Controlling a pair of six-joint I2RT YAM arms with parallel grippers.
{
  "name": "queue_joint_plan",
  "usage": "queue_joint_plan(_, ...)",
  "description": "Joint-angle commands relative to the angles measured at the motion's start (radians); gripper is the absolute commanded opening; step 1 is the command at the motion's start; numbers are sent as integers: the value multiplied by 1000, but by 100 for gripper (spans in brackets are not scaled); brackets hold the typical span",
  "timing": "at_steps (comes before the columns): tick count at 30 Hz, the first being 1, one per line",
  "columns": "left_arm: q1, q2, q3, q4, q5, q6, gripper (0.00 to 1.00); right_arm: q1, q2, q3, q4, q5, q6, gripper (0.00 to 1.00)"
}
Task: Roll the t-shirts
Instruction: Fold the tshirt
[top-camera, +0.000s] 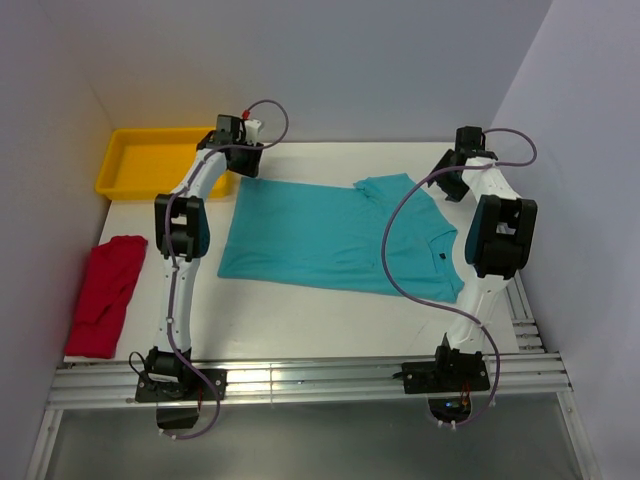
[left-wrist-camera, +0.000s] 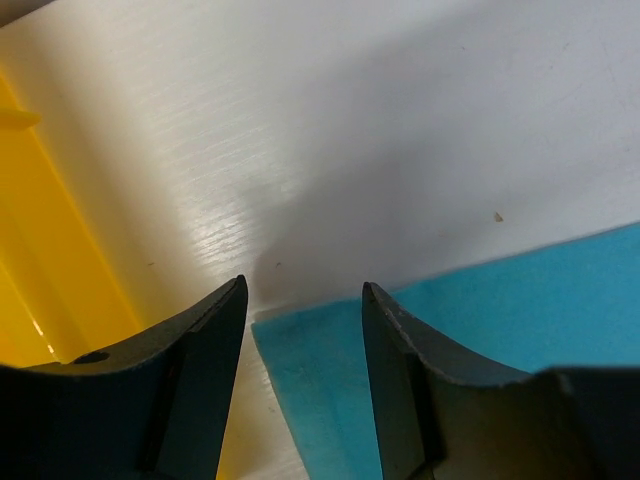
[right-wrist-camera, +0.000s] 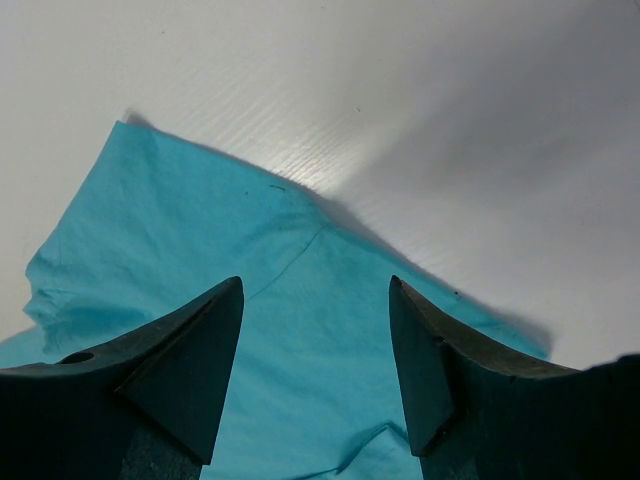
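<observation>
A teal t-shirt (top-camera: 330, 235) lies spread flat across the middle of the white table, sleeve folded at its far edge. A red t-shirt (top-camera: 105, 293) lies folded at the left edge. My left gripper (top-camera: 243, 160) is open over the teal shirt's far left corner (left-wrist-camera: 300, 360), fingers straddling that corner. My right gripper (top-camera: 448, 180) is open over the shirt's far right shoulder edge (right-wrist-camera: 300, 330), with cloth between the fingers. Neither holds anything.
A yellow tray (top-camera: 150, 160) stands at the back left corner, right beside the left gripper; its wall shows in the left wrist view (left-wrist-camera: 40, 260). White walls enclose the table on three sides. A metal rail (top-camera: 300, 375) runs along the near edge.
</observation>
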Motion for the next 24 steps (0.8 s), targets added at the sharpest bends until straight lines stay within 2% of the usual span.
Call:
queue_joint_plan(1,85,37,-12,-115,-128,-67,56,-11,-30,-12,30,2,-17,67)
queue_joint_plan(6,84,17,-75,-107,-148,-75,52,-11,-36,-20,33,-4,-14,67)
queue_joint_plan(11,71,14,-111,-104,-238,-61,49,-13,-51,-60,48,-6,-12,67)
queue_joint_plan(19,50,-37,-199,-93,-286,-46,50,-22,-87,-100,58,-3,-14,66)
queue_joint_plan(24,52,-124,-341,-26,-286,-43,50,-22,-113,-111,56,9,-16,66)
